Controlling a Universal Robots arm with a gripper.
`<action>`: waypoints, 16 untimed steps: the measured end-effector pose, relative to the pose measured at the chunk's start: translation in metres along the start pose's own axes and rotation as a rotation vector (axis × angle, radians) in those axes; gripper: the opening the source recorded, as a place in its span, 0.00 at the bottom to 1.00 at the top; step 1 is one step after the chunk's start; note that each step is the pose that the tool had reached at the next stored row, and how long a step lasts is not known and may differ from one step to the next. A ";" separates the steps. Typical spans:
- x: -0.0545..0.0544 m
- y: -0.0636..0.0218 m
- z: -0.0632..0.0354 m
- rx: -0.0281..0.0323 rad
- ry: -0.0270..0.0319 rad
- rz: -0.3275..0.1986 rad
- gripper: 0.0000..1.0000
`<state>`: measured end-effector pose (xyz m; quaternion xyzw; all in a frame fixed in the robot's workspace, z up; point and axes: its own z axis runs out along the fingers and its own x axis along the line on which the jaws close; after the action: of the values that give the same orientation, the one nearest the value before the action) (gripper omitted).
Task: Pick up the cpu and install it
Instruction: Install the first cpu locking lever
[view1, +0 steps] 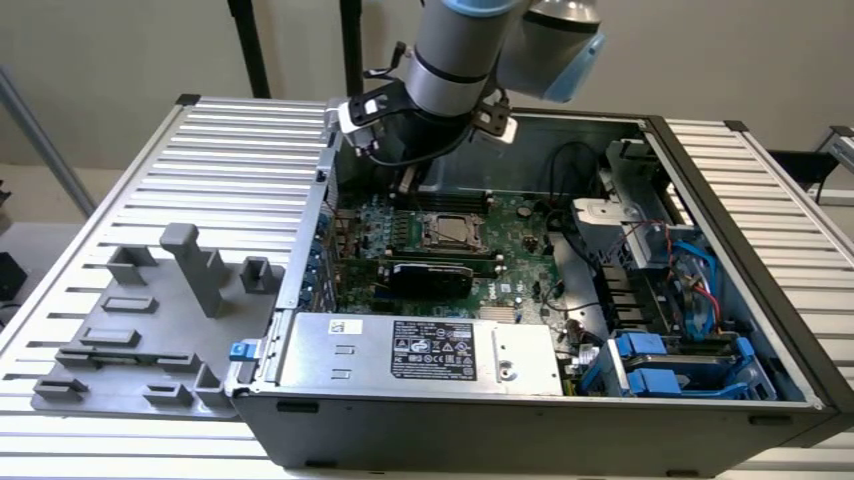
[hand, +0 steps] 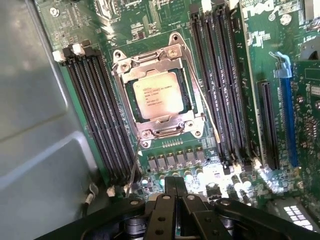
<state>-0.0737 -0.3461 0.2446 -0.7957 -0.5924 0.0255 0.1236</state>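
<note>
Your slatted bench (view1: 227, 140) carries the open computer case (view1: 534, 432). Inside it, above the green motherboard (hand: 265, 75), your end effector (hand: 175, 186) hangs fully closed and holds nothing. Near it the cpu (hand: 159, 95) lies flat in the metal-framed socket (hand: 172, 52), silver top up, between two banks of black memory slots (hand: 95, 110).

Soft even light on the table (view1: 240, 150), shade inside the computer case (view1: 534, 415), white glare on the green board (hand: 250, 60).
</note>
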 end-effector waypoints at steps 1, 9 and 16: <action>0.000 -0.0005 -0.0005 0.0017 0.0075 0.006 0.12; -0.002 -0.0026 -0.0109 0.0143 0.0447 0.046 0.12; -0.007 -0.0120 -0.0182 0.0210 0.0604 0.051 0.12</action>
<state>-0.0837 -0.3528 0.2642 -0.8095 -0.5678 0.0108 0.1491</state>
